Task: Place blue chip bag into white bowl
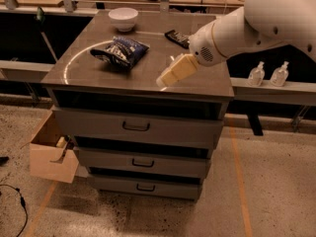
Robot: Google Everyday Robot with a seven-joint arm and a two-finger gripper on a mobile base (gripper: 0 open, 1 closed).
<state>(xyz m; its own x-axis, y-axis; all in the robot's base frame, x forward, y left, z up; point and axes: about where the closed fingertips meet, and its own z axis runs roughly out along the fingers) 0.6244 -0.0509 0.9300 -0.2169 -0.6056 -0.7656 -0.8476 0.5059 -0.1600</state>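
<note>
Gripper: the cream-coloured gripper (168,78) hovered over the cabinet top (202,83), near the front edge and right of centre. Its tip was tilted down-left toward the bag. Nothing was visibly in it, and open or closed could not be told.
Arm: the white arm (256,21) reached in over the right edge.
Blue chip bag: the blue chip bag (120,51) lay puffy on the left half, well apart from the gripper and ungrasped.
White bowl: the white bowl (123,19) stood upright by the back edge, toward the left corner, near the bag.
Black packet: the black packet (177,37) lay flat near the back edge.
Stage: probably approach. The bag looked wider than the bowl, so it may perch on the rim.
</note>
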